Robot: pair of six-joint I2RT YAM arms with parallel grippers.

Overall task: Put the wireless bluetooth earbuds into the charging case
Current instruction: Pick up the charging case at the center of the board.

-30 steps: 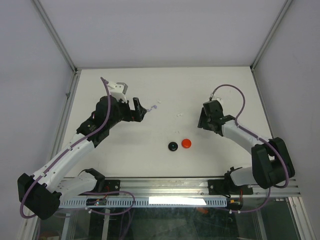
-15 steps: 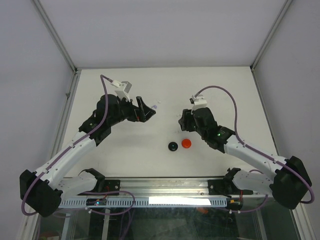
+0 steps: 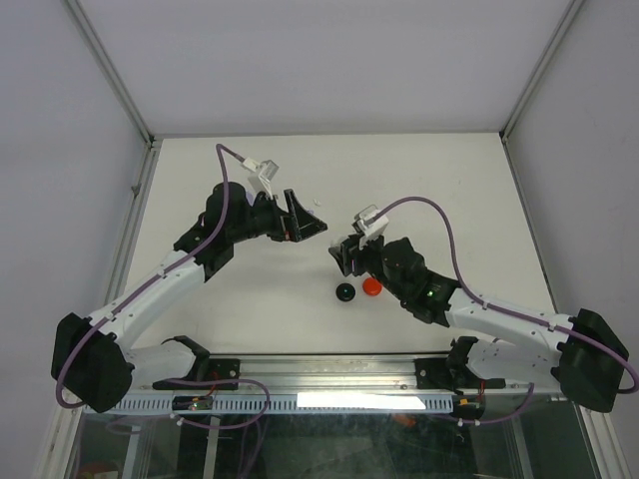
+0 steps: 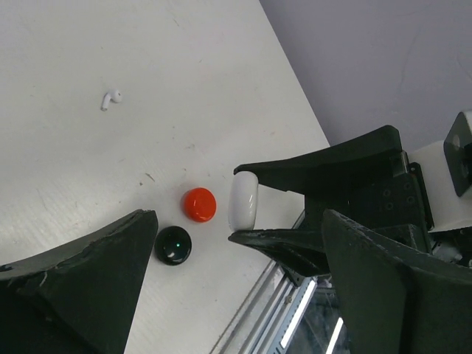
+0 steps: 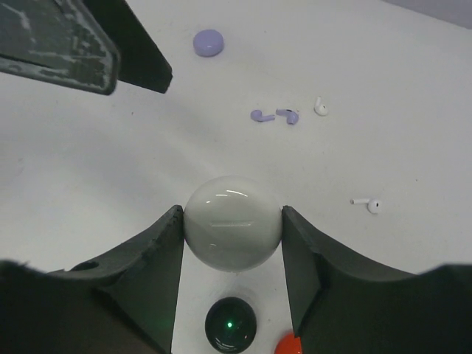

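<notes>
- The tabletop (image 3: 250, 299) is plain matte white, boxed in by pale grey walls (image 3: 300, 60) with aluminium posts (image 3: 110, 70) rising from the far corners.
- 4 round cases are in view, all apparently shut, so nothing inside them can be seen.
- The white case (image 5: 232, 223) is clamped by its sides in the right gripper (image 3: 343, 255), above the tabletop near its middle; a thin seam runs across its face.
- The black case (image 4: 172, 245), with a green dot on top, and the red case (image 4: 198, 204) lie just beside each other without touching, between the middle and the near edge.
- The lavender case (image 5: 208, 42) sits alone, further toward the far edge.
- The earbuds lie loose on the bare surface, outside every case: 2 lavender earbuds (image 5: 257, 115) almost touching, 1 white earbud (image 5: 321, 107) just beside them, and a second white earbud (image 5: 371, 204) apart from that group.
- The left gripper (image 3: 307, 218) hangs with its fingers spread wide and nothing between them, left of the right gripper and aimed at the held case.
</notes>
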